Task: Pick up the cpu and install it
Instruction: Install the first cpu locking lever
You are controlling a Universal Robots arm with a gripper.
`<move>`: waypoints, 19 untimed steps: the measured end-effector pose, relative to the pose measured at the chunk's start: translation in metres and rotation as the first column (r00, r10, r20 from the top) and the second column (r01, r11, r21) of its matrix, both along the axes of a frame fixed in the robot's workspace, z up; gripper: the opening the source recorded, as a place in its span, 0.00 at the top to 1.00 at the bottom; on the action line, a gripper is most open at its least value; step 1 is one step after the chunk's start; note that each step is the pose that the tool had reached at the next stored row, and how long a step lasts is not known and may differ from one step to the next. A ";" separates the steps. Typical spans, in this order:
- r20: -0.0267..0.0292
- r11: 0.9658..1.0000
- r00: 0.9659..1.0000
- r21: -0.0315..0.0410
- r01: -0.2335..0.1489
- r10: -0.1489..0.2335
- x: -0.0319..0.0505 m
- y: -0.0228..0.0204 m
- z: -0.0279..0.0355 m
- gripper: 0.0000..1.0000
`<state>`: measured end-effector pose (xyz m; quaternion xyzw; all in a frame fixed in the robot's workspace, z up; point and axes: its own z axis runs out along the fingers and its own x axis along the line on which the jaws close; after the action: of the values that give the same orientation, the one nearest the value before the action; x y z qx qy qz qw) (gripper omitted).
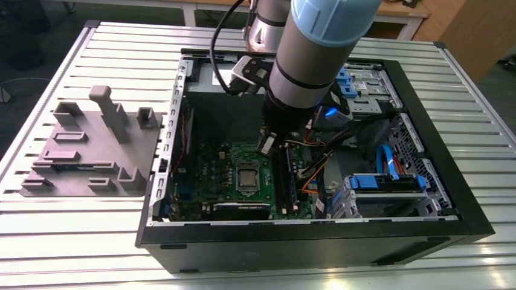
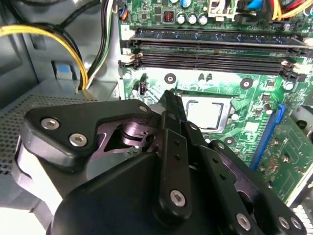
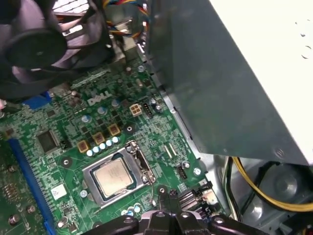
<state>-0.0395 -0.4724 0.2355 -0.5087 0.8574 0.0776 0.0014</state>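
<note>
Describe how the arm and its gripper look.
The robot arm is a thick silver-grey tube with a pale blue joint cap. A black cable loops down beside it, and a blue light glows at its wrist. The gripper is made of black angular metal linkage plates dotted with silver screw heads.

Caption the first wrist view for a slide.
The cpu sits in its socket on the green board, gripper nearby.

A slatted metal table [image 1: 72,241] spans the exterior view, its slats pale under even light. Dark grey floor [image 1: 28,84] shows at the exterior view's left. Beyond the far edge stands a white-legged desk [image 1: 407,24], with a wooden cabinet [image 1: 475,30] at the far right.
</note>
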 end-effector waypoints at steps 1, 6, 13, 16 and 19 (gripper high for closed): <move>0.000 1.000 1.000 0.000 -0.009 0.009 -0.0002 -0.0003 0.0000 0.90; 0.000 1.000 1.000 0.000 -0.024 0.024 -0.0004 -0.0055 0.0000 0.90; 0.000 1.000 1.000 -0.001 -0.027 0.027 -0.0005 -0.0115 0.0000 0.90; 0.000 1.000 1.000 -0.001 -0.027 0.027 -0.0004 -0.0120 0.0000 0.90; 0.000 1.000 1.000 -0.002 -0.027 0.027 -0.0004 -0.0120 0.0000 0.90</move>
<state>-0.0400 -0.4844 0.2355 -0.5204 0.8505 0.0770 -0.0001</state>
